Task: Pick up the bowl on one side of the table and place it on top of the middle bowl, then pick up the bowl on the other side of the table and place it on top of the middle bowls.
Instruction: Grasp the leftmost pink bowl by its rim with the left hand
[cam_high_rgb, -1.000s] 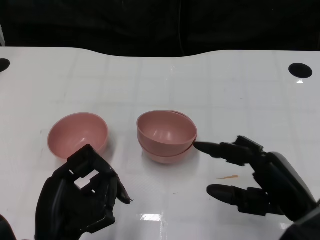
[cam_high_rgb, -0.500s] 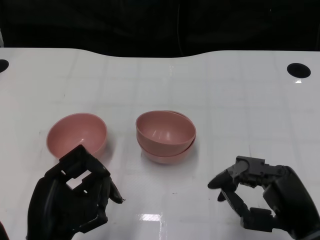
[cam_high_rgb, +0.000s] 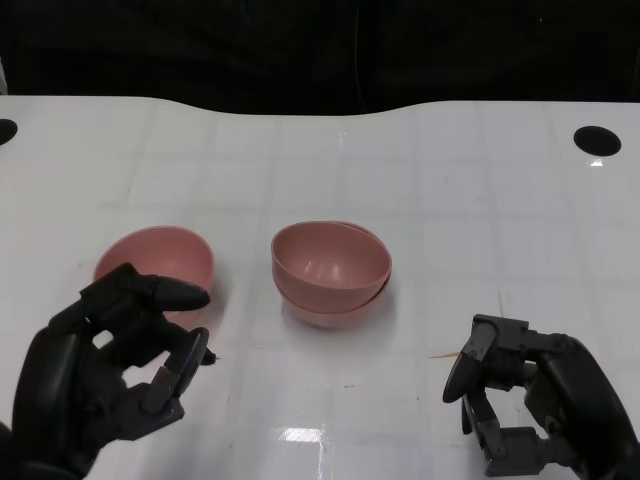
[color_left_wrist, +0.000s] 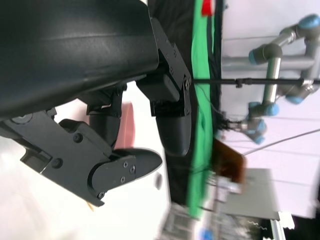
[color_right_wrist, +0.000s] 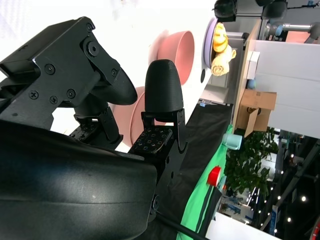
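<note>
Head view: on the white counter, 2 pink bowls sit nested as a stack at the centre of the frame, the upper one slightly tilted. A single pink bowl stands at centre left, apart from the stack. The left hand, at lower left, hovers just below that bowl with its fingers spread and holding nothing, one fingertip overlapping the bowl's near rim. The right hand, at lower right, has its fingers curled inward, empty, well clear of the stack. A small orange sliver lies beside it.
</note>
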